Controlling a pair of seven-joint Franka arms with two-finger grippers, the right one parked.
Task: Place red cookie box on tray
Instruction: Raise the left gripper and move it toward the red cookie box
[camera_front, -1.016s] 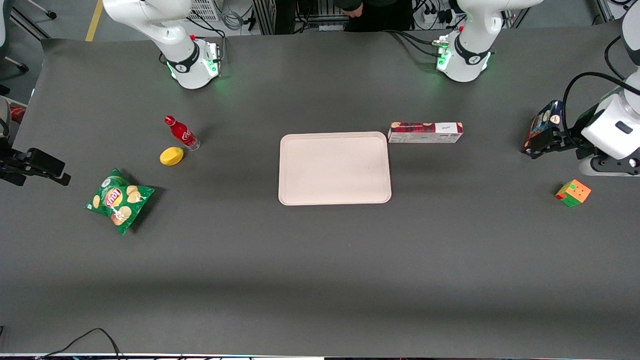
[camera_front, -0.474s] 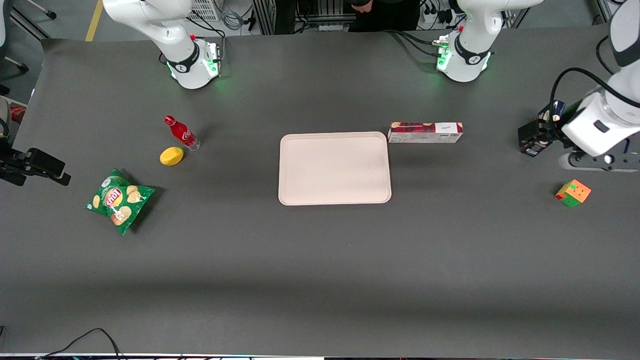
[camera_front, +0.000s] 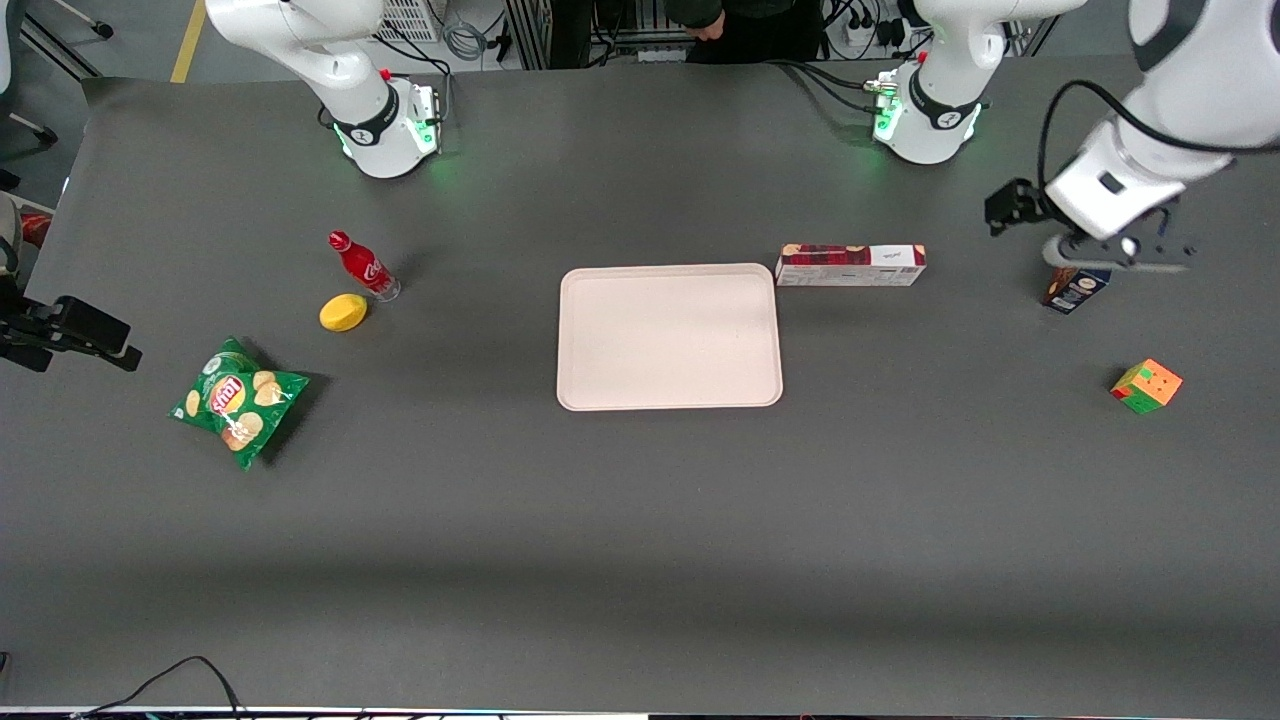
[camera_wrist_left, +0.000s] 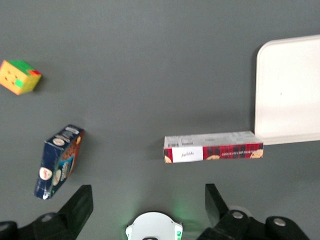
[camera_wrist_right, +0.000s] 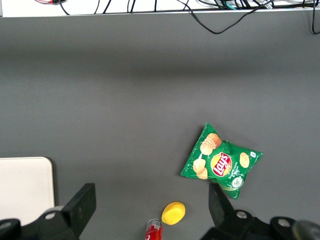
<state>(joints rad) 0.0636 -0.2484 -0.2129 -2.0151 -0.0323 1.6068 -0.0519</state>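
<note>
Across the whole scene runs a dark grey table (camera_front: 640, 520), a matte covering with a faint lighter band along the edge nearest the front camera. The tray (camera_front: 668, 336) lies flat on it near the middle and serves as the landmark. Past the table edge farther from the camera than the tray, the room shows a pale floor with a yellow line, bundles of black cable, power strips and a dark cabinet; both arm bases stand on that edge, glowing green.

Just beside the tray, at its corner farther from the camera and toward the working arm's end, the red cookie box (camera_front: 851, 265) rests on its long side, one end touching or almost touching the rim. In the left wrist view the red cookie box (camera_wrist_left: 213, 150) shows its white label panel at the end away from the tray (camera_wrist_left: 287, 90).

Well apart from the tray toward the working arm's end, the gripper (camera_wrist_left: 150, 202) hangs above the table, fingers spread wide, holding nothing. Below the wrist there, the dark blue cookie box (camera_front: 1075, 287) stands apart from the fingers. A coloured cube (camera_front: 1146, 386) sits nearer the camera than that box.

Toward the parked arm's end from the tray lie a red bottle (camera_front: 364, 267), a yellow lemon (camera_front: 343, 312) just beside it, and a green chip bag (camera_front: 238, 400).
</note>
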